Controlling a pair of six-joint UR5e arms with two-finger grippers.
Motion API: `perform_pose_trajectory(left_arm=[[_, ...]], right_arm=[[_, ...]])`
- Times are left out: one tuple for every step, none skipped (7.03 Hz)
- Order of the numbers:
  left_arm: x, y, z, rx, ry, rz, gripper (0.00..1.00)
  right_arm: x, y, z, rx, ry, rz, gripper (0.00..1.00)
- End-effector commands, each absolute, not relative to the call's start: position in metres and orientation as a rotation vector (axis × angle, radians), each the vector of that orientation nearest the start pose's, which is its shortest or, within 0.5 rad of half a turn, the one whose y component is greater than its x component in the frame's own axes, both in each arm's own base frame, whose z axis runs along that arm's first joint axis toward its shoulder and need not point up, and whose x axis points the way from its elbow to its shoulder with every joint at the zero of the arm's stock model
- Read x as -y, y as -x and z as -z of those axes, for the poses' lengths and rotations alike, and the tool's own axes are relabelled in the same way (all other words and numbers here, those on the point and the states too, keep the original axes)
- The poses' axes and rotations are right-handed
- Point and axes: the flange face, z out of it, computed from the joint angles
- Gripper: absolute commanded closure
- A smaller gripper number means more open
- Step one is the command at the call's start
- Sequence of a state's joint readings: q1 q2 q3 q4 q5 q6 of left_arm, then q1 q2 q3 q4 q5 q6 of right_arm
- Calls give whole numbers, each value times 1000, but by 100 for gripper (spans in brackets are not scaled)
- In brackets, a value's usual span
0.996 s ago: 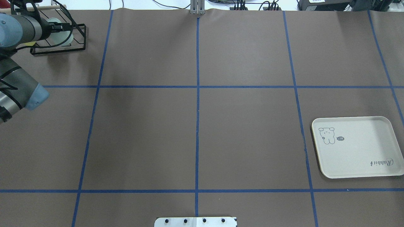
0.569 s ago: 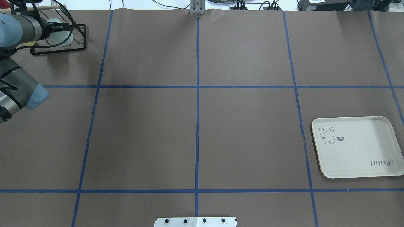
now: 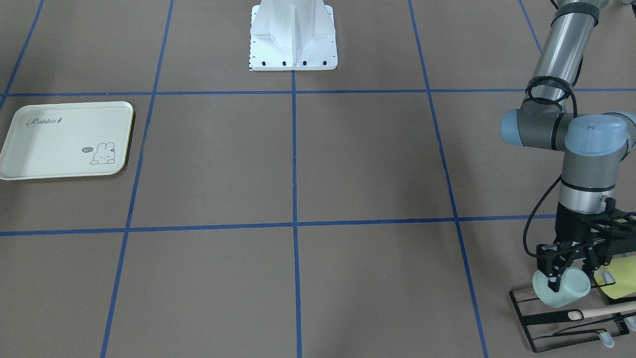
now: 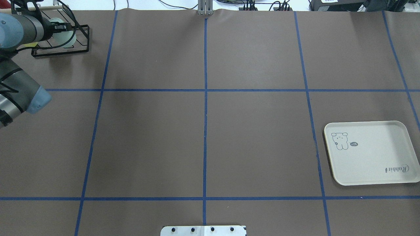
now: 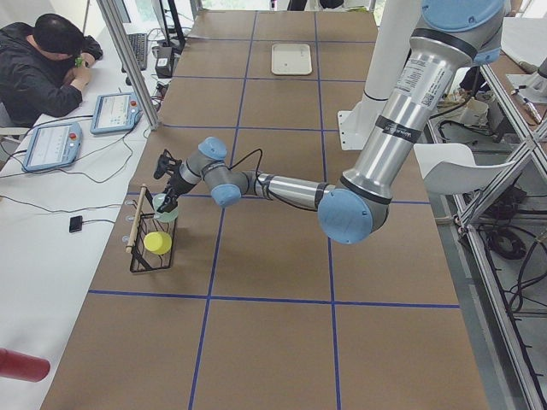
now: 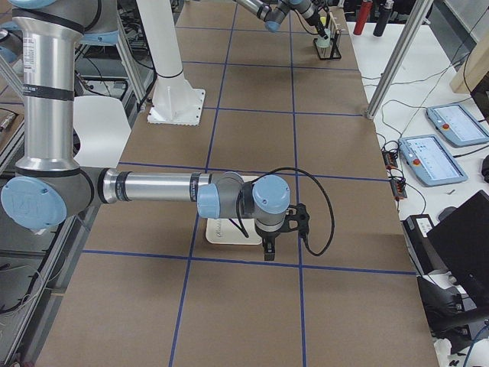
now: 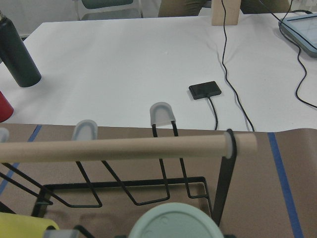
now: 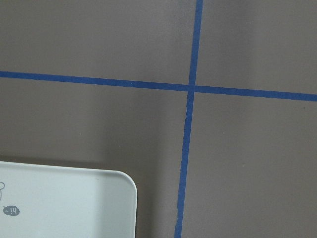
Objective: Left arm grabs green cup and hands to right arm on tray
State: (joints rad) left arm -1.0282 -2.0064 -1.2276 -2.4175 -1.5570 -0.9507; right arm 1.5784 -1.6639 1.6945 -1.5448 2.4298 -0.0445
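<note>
Left arm at the rack, grasp under way; the black two-finger left gripper (image 3: 566, 278) of the silver-grey jointed left arm (image 3: 591, 149) sits on the pale mint-green plastic cup (image 3: 559, 296), its fingers closing on the cup's wall, not yet a firm hold; the cup lies tilted at the end of the black wire rack (image 3: 526, 318), beside a yellow-green cup (image 3: 616, 283) and just short of the rack's wooden rod (image 7: 124, 148); the left wrist view shows a round end of the cup low in the frame. Against the overhead pictures of a second ago, wrist and cup have hardly moved over the brown table with blue tape lines (image 4: 256, 147), and the rack stays put; this suggests that the grasp is still being made and the withdrawal has not begun. The flat cream rectangular tray with rabbit drawing (image 3: 49, 149) is unmoved, well apart at the opposite end; the all-black right gripper (image 6: 269, 246) hangs near it, and whether its fingers are apart or together cannot be told. Hand-over and placing are both yet to come.
</note>
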Motion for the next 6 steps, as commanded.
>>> perform_pose_trajectory(left_arm=[[678, -246, -484, -637, -715, 384, 52], [678, -242, -476, -645, -726, 385, 53], [679, -238, -474, -649, -730, 389, 54], [678, -234, -468, -655, -740, 392, 55], [680, -226, -466, -654, -746, 402, 55], [681, -211, -460, -657, -760, 416, 55]], right_arm=[[455, -61, -633, 857, -76, 59, 0], [454, -61, -634, 857, -73, 58, 0], [454, -61, -634, 857, -73, 58, 0], [454, -61, -634, 859, -71, 57, 0], [452, -61, -633, 859, -74, 58, 0], [453, -61, -634, 859, -73, 58, 0]])
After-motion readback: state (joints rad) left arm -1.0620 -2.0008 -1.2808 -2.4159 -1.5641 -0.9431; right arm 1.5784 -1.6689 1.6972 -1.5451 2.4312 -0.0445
